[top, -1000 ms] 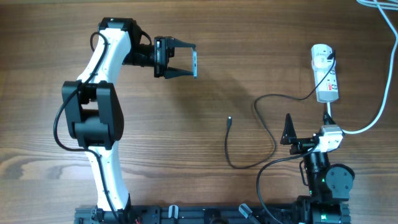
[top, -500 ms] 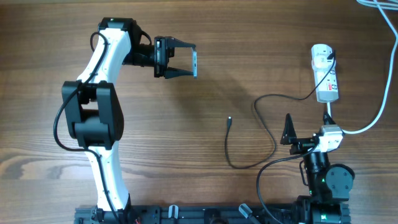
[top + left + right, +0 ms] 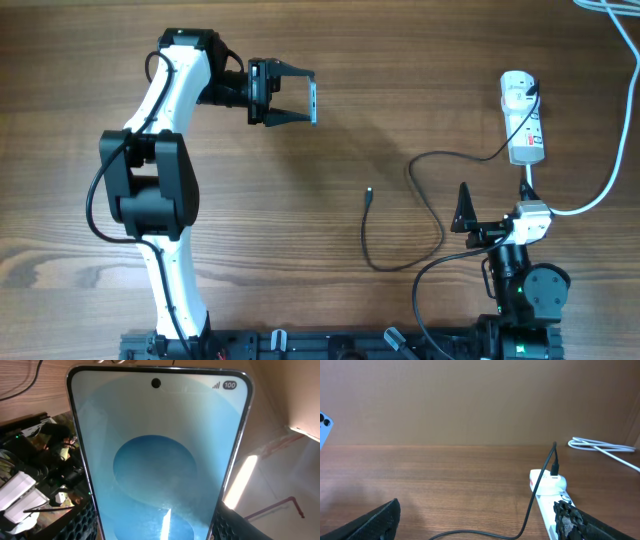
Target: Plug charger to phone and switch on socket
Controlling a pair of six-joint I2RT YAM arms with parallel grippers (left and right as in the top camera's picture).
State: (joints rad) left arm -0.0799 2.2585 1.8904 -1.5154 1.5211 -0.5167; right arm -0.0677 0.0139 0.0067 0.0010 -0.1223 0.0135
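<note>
The phone (image 3: 314,102) is held edge-on above the far-middle table by my left gripper (image 3: 292,103), which is shut on its sides. In the left wrist view the teal screen (image 3: 157,455) fills the frame between the black fingers (image 3: 82,522). The socket (image 3: 523,125) lies at the far right with the charger plugged into its far end. The charger's black cable (image 3: 437,222) loops left, and its plug tip (image 3: 369,195) lies free mid-table. My right gripper (image 3: 497,205) is open and empty just in front of the socket (image 3: 547,485); the cable (image 3: 535,495) lies beyond and left of its fingers.
A white-blue power lead (image 3: 610,180) runs from the socket's near end to the far right corner, also seen in the right wrist view (image 3: 600,447). The phone's back (image 3: 324,427) shows at the far left of that view. The arm bases stand at the near edge.
</note>
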